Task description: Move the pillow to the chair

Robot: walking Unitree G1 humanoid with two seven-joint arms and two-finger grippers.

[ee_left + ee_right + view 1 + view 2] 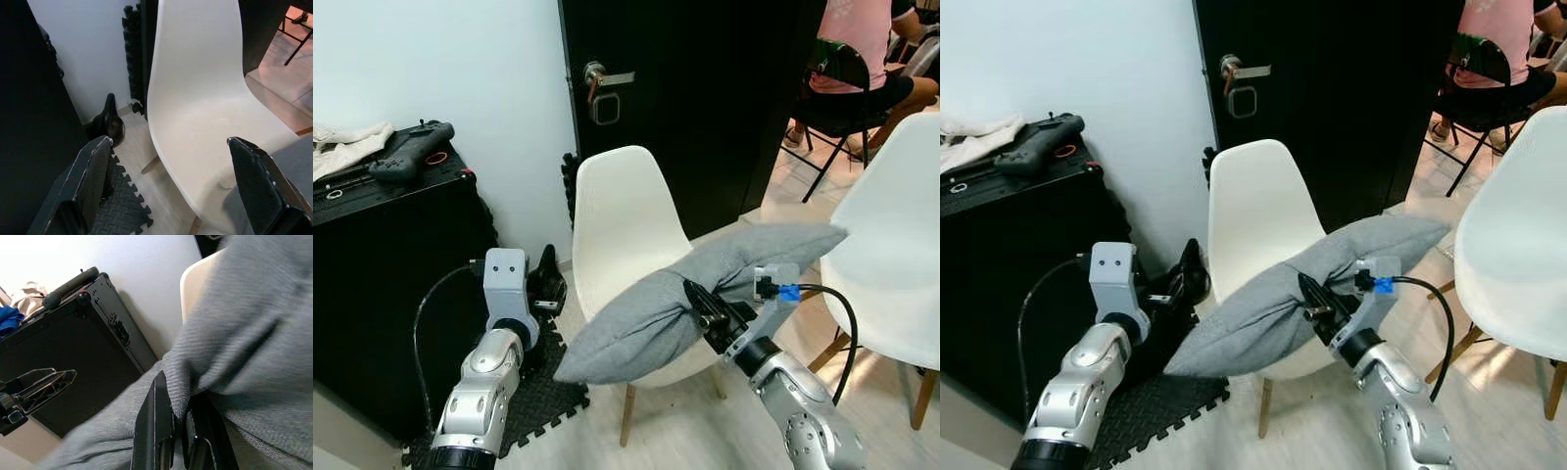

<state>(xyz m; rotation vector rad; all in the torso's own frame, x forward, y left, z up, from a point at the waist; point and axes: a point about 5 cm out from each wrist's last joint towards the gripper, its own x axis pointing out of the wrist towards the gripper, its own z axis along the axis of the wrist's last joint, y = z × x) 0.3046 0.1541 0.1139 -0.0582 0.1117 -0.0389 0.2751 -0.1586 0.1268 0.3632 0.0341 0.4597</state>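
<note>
A grey pillow [646,318] hangs in the air in front of a white shell chair [622,211], its lower end drooping to the left. My right gripper [697,300] is shut on the pillow's pinched middle. The right wrist view shows the fabric [244,333] bunched between the two black fingers [159,431]. My left gripper [168,141] is open with nothing in it, low at the chair's left side and facing the bare seat [205,122].
A black case [382,255] with a controller [406,152] and a cloth on top stands at the left. A foam mat [538,401] lies below it. A second white chair [886,225] is at the right. A person [857,39] sits beyond the black door [705,98].
</note>
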